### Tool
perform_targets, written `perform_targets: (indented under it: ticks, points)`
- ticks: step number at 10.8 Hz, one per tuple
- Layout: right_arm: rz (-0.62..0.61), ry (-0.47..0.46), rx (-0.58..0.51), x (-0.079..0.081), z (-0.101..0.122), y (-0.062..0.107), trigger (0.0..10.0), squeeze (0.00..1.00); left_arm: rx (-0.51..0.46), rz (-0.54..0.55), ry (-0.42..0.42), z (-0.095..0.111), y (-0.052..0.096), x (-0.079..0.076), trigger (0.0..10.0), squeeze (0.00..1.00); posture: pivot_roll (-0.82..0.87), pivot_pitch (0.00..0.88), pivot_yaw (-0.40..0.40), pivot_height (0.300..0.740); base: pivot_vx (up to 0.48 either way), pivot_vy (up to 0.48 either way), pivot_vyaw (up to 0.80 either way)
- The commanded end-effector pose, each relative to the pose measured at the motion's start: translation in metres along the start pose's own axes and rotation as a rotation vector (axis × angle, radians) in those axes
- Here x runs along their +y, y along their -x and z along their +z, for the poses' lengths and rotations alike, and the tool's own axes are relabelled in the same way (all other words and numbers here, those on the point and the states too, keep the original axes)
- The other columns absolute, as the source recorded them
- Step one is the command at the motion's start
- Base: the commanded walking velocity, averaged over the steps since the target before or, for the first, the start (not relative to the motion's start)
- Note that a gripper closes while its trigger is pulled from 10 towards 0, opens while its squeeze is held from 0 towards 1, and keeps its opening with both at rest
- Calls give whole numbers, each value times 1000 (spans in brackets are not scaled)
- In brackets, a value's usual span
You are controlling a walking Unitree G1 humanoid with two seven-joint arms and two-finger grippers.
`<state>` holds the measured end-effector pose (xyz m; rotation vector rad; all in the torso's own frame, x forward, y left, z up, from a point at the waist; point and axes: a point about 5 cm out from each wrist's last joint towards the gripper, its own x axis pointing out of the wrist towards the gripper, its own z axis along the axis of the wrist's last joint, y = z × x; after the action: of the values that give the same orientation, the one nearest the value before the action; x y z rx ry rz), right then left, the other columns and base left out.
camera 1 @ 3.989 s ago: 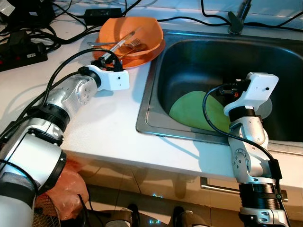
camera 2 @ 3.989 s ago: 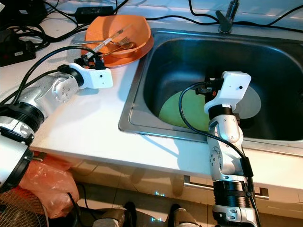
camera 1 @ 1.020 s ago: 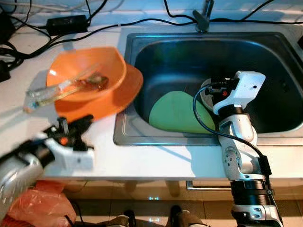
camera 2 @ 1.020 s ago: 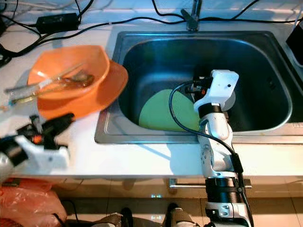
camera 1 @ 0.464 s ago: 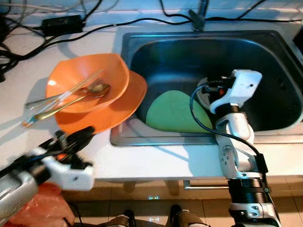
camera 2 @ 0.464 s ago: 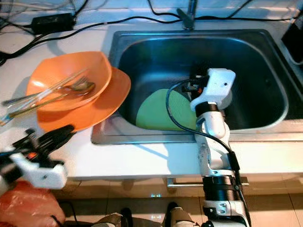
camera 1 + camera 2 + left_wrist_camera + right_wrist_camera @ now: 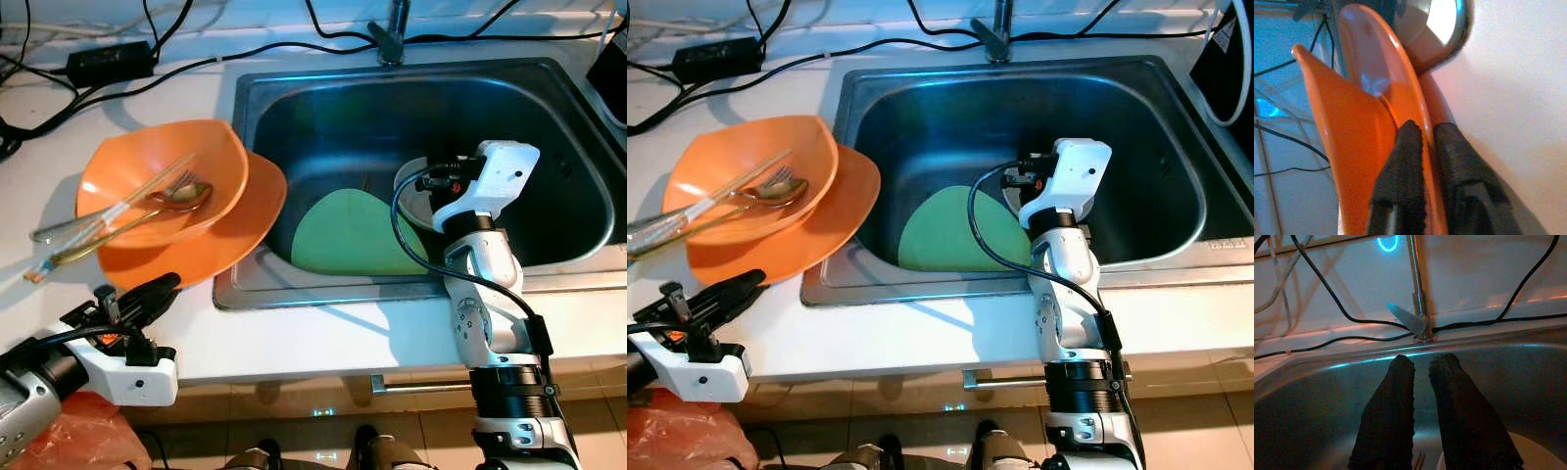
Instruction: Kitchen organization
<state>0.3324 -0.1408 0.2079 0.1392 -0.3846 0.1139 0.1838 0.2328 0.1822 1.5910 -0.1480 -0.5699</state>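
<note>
My left hand has its two fingers nearly together, pinching the near rim of the orange plate, which overhangs the sink edge on the white desk. If I pull or tilt carelessly, the orange bowl sitting on the plate could slide, and the fork and spoon lying loose in it could spill off. The thin rim could also slip from my grip. My right hand is held level over the sink, fingers slightly parted and holding nothing, above a green plate leaning on the sink floor
</note>
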Motion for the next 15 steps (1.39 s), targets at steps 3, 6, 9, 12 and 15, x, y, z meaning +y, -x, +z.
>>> perform_targets:
  ticks: [3, 6, 9, 12, 15]
  points:
    - [-34, -10, 71, -11, -19, 11, 10000, 0, 91, -241, 112, -14, 4, -55, 10000, 1000, 127, 280, 34, 740, 0, 0, 0]
    - [-37, -11, 70, -11, -19, 11, 10000, 0, 79, -210, 131, -13, 2, -51, 10000, 655, 128, 278, 34, 740, 0, 0, 0]
    - [-32, -11, 73, -12, -20, 11, 10000, 0, -63, -110, 279, 6, -5, -32, 10000, 0, 129, 279, 26, 740, 0, 0, 0]
    - [-27, -12, 77, -10, -21, 10, 10000, 0, -145, -118, 327, 15, -8, -21, 10000, 129, 135, 278, 22, 740, 0, 0, 0]
    - [-26, -10, 77, -11, -21, 10, 10000, 0, -237, -57, 343, 20, -19, 5, 10000, 1000, 129, 279, 20, 740, 0, 0, 0]
